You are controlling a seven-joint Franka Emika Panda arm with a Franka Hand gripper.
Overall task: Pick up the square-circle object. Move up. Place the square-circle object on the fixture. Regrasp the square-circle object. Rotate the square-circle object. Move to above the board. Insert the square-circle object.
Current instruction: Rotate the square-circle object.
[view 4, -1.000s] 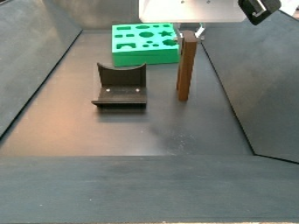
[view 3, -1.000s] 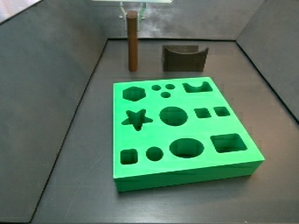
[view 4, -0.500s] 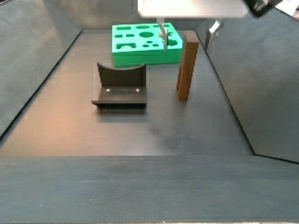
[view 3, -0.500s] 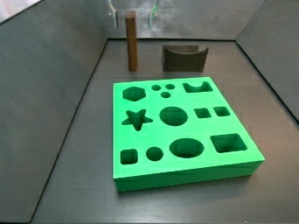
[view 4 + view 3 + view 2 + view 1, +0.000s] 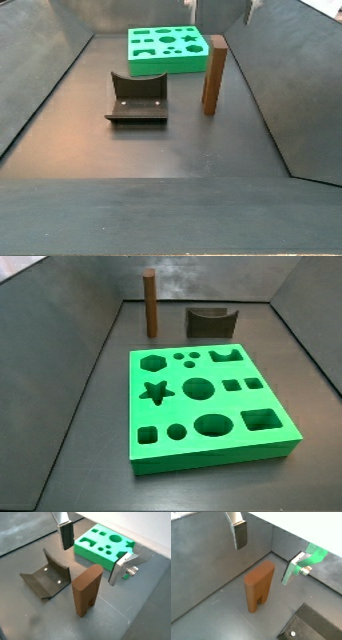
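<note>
The square-circle object (image 5: pixel 213 76) stands upright on the floor, free, just beside the fixture (image 5: pixel 135 100) and near the board's (image 5: pixel 207 406) back edge. In both wrist views the gripper (image 5: pixel 93 547) hangs above it, jaws wide and empty, fingers (image 5: pixel 240 534) clear.

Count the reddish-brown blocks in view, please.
1: the square-circle object stands upright on the floor beside the fixture; the open pincer hangs above it, apart. None seems hidden.
</note>
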